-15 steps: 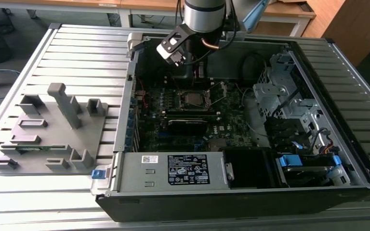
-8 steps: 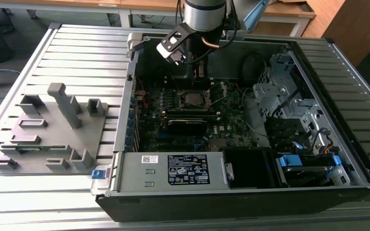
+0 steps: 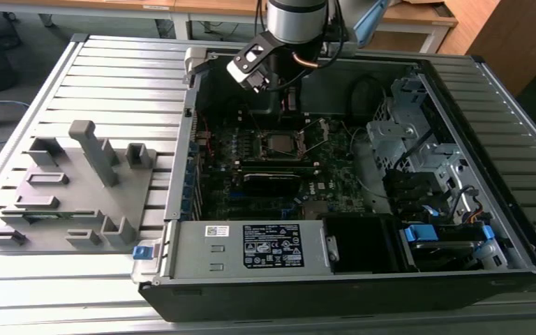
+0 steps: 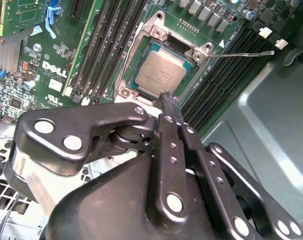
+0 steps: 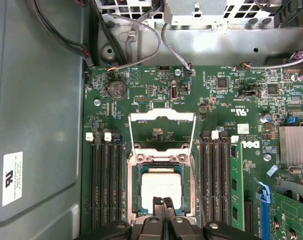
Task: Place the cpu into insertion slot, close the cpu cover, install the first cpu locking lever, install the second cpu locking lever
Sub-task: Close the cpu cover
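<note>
The cpu [image 5: 161,186] lies flat in the insertion slot [image 5: 135,192], its silver-grey top showing in both wrist views [image 4: 160,75]. My gripper [image 5: 164,202] is shut with nothing between its fingers, and its tip [image 4: 170,100] hovers at the chip's near edge. The cpu cover [image 5: 162,117] is swung open and lies back beyond the slot as a silver frame. A thin wire locking lever [image 4: 241,54] sticks out free to one side of the socket. In the exterior view the arm hangs over the socket [image 3: 280,143] inside the open computer case.
Rows of black memory slots [image 5: 104,185] flank the socket on both sides. A finned heatsink [image 5: 294,145] and cables [image 5: 141,30] lie on the board. In the exterior view, a grey fixture [image 3: 72,188] stands at the left and a power supply [image 3: 249,244] at the case front.
</note>
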